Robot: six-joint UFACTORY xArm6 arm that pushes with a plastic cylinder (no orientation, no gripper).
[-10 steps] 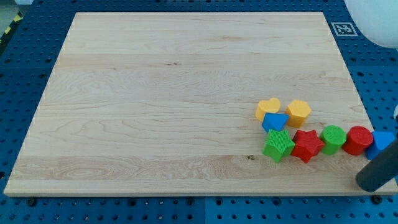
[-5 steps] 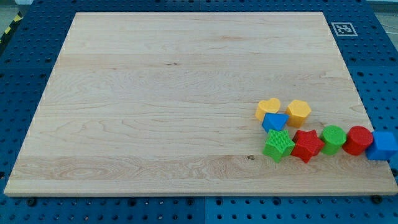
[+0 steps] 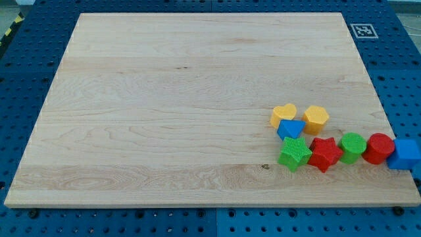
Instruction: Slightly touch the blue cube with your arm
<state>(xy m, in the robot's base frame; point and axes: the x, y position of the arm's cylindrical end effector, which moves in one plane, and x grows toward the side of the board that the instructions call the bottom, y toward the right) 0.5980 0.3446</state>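
My tip is out of view. The blue plastic cube (image 3: 404, 155) sits at the wooden board's (image 3: 164, 105) right edge, touching the red cylinder (image 3: 378, 148).

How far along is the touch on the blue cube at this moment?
Done: cannot be confirmed; the blue cube sits at the board's right edge beside the red cylinder. In hand: nothing, since my tip is out of view and no rod is near any block. Left: if no touch has happened, bringing the tip back to brush the cube.

A pale wooden board (image 3: 164, 99) lies on a blue perforated table (image 3: 20, 85) (evenly lit), a marker tag (image 3: 362, 30) beside it.
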